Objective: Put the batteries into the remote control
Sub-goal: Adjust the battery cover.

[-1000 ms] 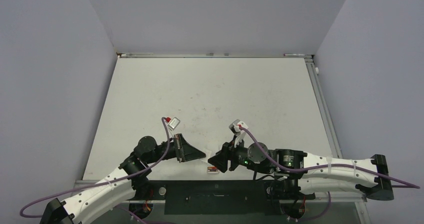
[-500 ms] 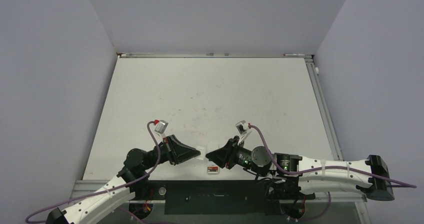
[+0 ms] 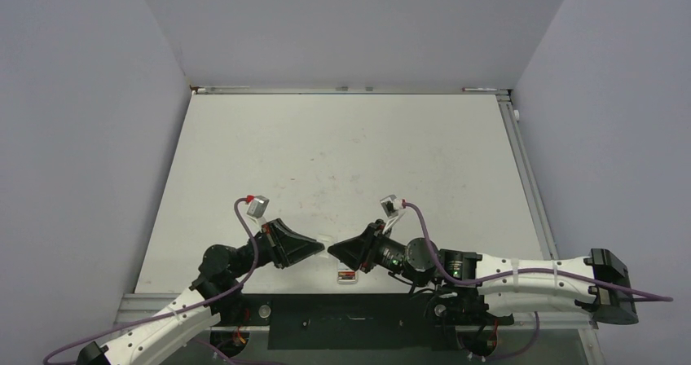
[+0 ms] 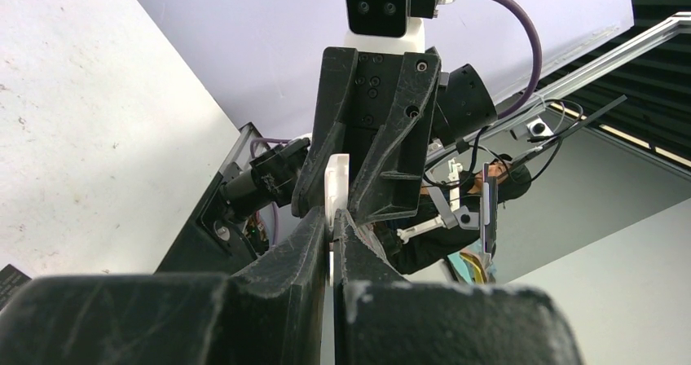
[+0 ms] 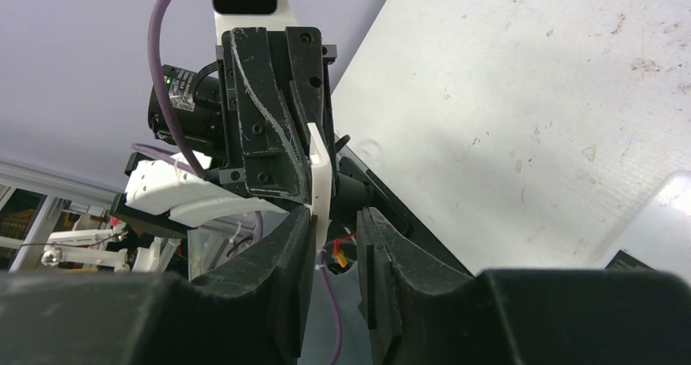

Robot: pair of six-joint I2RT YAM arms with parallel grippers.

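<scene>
**Entry: remote, held in mid-air between two grippers**

- **Remote** (image 4: pixel 336 182): a thin white slab, seen edge-on. It was off the table (image 3: pixel 342 153), above the near edge.
- **Batteries:** none to be seen from any view.
- **Left gripper** (image 4: pixel 332 226): jaws clamped tight on one end of the remote.
- **Right gripper** (image 5: pixel 336 218): jaws drawn in around the other end but not gripping. One finger (image 5: pixel 295 235) lay against the slab, with a gap at the other.
- **Small white-and-red item** (image 3: pixel 347 277): on the table just below the grippers. I could not tell what it was.
- **Risks, as I judged:**
  - An off-centre squeeze from the right would twist the slab in the left grip.
  - An early release by the left would drop the slab, perhaps over the near edge.
- **Room:** the grippers were nose to nose, with little room to turn. Free room lay toward the far side.
</scene>
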